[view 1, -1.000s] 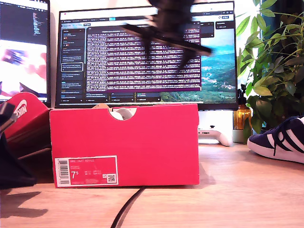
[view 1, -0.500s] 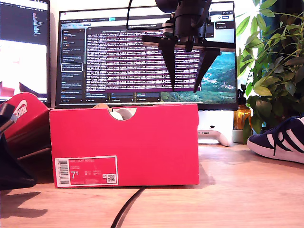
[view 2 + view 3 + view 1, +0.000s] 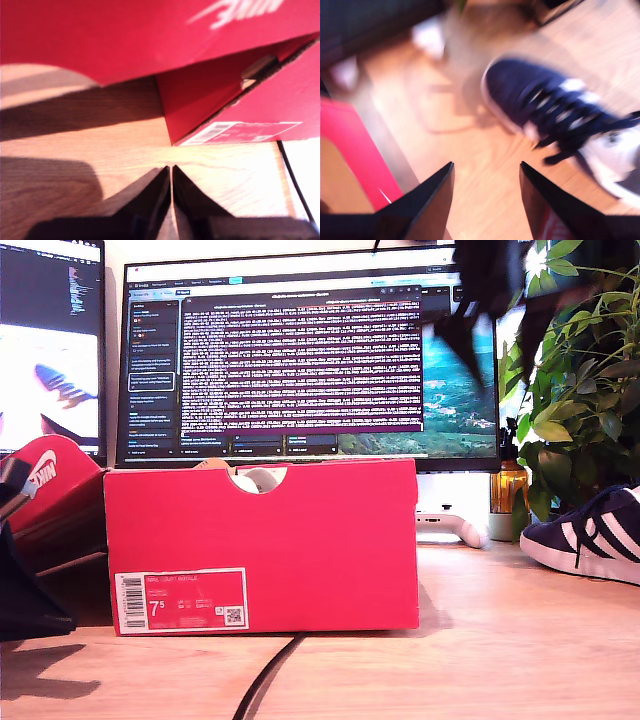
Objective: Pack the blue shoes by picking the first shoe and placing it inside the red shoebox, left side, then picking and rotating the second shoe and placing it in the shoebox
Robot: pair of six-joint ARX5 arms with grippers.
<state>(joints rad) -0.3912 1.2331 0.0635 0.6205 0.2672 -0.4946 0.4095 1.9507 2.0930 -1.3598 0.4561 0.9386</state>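
In the exterior view the red shoebox (image 3: 262, 546) sits centre-left on the table (image 3: 500, 640), one blue shoe (image 3: 590, 535) at the right edge. The first wrist view shows the first tool (image 3: 171, 172) shut and empty beside the box. In the second wrist view the second tool (image 3: 486, 172) gapes empty short of the blurred shoe (image 3: 545, 107); descending this fast, it could shove rather than grip it.

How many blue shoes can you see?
1: a dark navy suede shoe with white stripes lies on the wooden desk at the exterior view's right, outside the big red cardboard shoebox. Another may be hidden inside the box.
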